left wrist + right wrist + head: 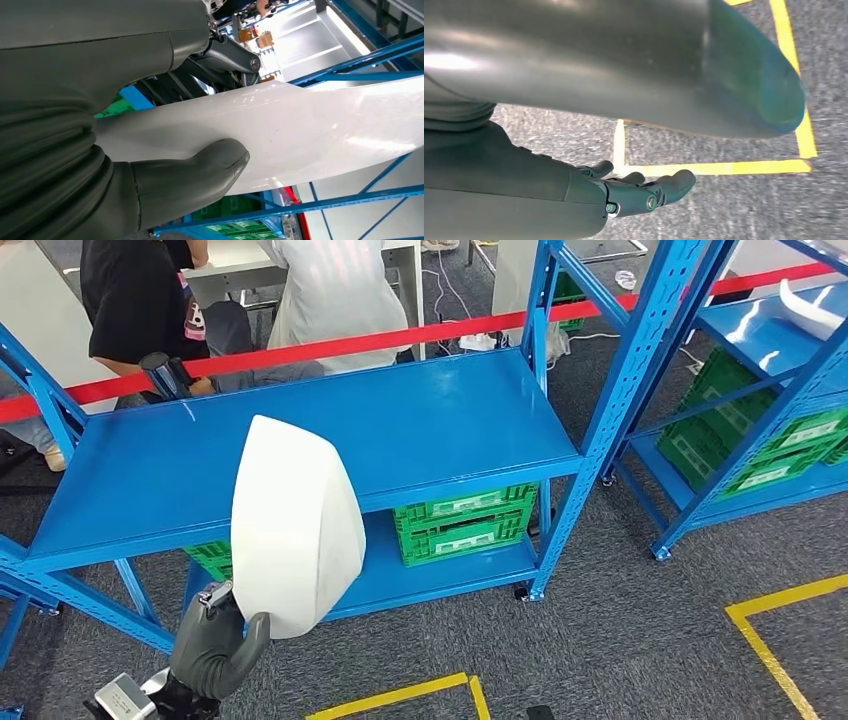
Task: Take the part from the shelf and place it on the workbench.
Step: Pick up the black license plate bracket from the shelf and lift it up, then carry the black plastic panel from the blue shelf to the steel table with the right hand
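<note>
Part (295,525) held by left hand (215,645); green crates (465,523) under shelf (420,430).

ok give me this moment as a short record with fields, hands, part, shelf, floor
left hand: grips the white part by its lower edge, thumb pressed on one face
part: large curved white panel, held upright in front of the blue shelf
right hand: holds nothing, fingers loosely extended above the carpet
shelf: top surface bare, green crates on the lower level
floor: grey carpet, yellow tape lines
</note>
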`<action>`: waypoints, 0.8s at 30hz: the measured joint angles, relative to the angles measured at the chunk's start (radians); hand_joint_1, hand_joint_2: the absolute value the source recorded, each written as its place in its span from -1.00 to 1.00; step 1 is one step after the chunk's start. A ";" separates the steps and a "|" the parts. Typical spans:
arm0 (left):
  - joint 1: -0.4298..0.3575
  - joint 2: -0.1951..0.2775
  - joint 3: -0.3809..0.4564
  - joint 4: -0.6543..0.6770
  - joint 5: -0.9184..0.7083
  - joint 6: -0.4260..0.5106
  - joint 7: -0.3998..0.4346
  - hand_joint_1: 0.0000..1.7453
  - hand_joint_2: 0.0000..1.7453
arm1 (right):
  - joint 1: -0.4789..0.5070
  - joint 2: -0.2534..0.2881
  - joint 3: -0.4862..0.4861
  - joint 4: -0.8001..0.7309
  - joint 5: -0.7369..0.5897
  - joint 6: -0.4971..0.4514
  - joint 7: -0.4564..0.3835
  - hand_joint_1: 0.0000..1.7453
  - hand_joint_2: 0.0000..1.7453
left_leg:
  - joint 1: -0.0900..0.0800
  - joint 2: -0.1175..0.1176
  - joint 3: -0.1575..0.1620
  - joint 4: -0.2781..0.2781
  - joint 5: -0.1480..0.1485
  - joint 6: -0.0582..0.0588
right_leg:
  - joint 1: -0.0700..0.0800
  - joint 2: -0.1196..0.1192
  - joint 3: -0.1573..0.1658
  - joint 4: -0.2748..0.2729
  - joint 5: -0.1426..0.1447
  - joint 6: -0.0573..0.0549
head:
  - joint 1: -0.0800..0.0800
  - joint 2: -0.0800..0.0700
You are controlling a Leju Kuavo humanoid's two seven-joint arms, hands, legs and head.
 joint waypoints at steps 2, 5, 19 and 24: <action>-0.010 -0.001 0.000 0.009 -0.003 0.001 0.004 1.00 1.00 | 0.000 0.000 0.000 0.000 0.000 0.000 0.005 -1.00 -1.00 | 0.000 0.000 0.045 -0.017 0.029 0.003 | 0.001 0.000 -0.024 0.001 0.018 0.003 | 0.000 0.000; -0.032 -0.003 -0.003 0.019 -0.005 0.001 0.007 1.00 1.00 | -0.001 0.000 0.000 0.000 -0.001 0.004 0.010 -1.00 -1.00 | -0.004 -0.001 0.195 -0.225 0.078 0.016 | 0.002 0.000 -0.045 0.001 0.044 0.014 | 0.000 0.000; -0.043 -0.017 -0.023 0.030 -0.017 -0.001 0.027 1.00 1.00 | 0.002 -0.002 0.000 0.000 -0.008 0.018 -0.012 -1.00 -1.00 | -0.007 0.011 0.087 -0.284 0.191 0.060 | -0.002 0.002 0.005 0.162 -0.056 0.062 | 0.002 0.000; -0.048 -0.018 -0.024 0.031 -0.019 -0.005 0.031 1.00 1.00 | 0.000 -0.004 0.000 0.000 -0.016 0.023 -0.031 -1.00 -1.00 | -0.010 0.012 0.057 -0.268 0.226 0.030 | 0.006 0.002 0.113 -0.022 -0.079 0.030 | 0.002 0.000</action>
